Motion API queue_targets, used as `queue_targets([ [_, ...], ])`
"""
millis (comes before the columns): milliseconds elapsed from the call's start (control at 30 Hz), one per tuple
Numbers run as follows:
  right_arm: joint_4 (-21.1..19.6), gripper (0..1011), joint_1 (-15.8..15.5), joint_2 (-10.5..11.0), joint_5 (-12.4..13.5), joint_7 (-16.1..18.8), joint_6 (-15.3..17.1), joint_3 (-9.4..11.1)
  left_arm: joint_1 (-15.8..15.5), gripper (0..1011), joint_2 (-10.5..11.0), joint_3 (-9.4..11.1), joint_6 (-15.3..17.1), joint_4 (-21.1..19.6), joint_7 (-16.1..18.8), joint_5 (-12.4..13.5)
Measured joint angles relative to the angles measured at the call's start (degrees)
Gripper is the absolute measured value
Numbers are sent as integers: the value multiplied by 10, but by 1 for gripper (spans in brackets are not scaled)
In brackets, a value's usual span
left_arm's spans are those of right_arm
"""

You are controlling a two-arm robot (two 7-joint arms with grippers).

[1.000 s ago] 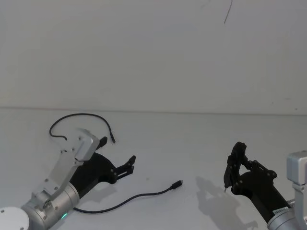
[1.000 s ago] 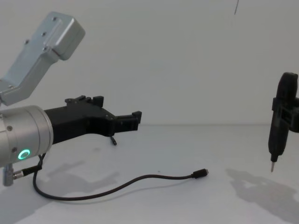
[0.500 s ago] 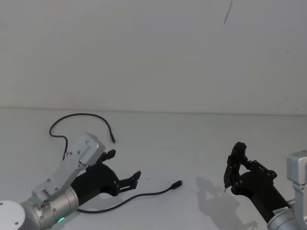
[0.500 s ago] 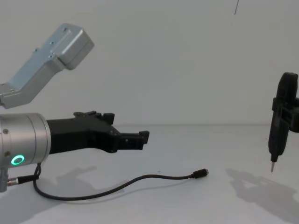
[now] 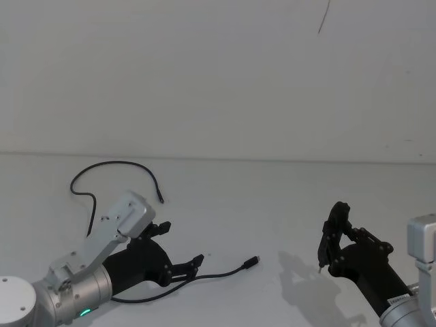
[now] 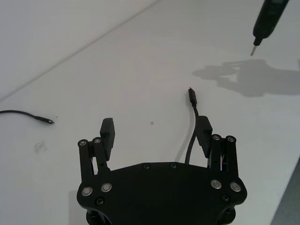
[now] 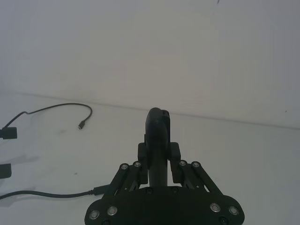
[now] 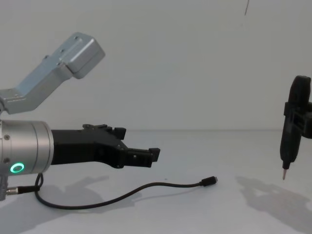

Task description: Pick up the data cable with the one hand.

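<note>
The data cable (image 5: 204, 276) is a thin black cord lying in a curve on the white table, its small plug (image 5: 253, 260) pointing right. From the chest the cable (image 8: 146, 186) shows low on the table. My left gripper (image 5: 181, 245) hangs open just above the cord's middle, with nothing between its fingers. In the left wrist view the cable (image 6: 191, 131) passes under one finger of the left gripper (image 6: 155, 124). My right gripper (image 5: 337, 235) stays at the right, shut on a black pen-shaped tool (image 8: 291, 126) with its metal tip down.
A second black cord (image 5: 116, 163) lies looped at the back left of the table. The table (image 5: 272, 204) meets a plain white wall behind. Open surface lies between the plug and the right arm's shadow (image 5: 300, 272).
My left gripper has moved to the right and lower, closing in above the cable while staying open. The right arm and both cords have not moved.
</note>
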Motion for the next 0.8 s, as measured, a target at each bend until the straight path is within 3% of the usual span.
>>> queue_targets([
  [800, 0, 269, 0, 0, 0, 0, 0, 0, -41, 1001, 8, 29, 35, 32, -70, -1],
])
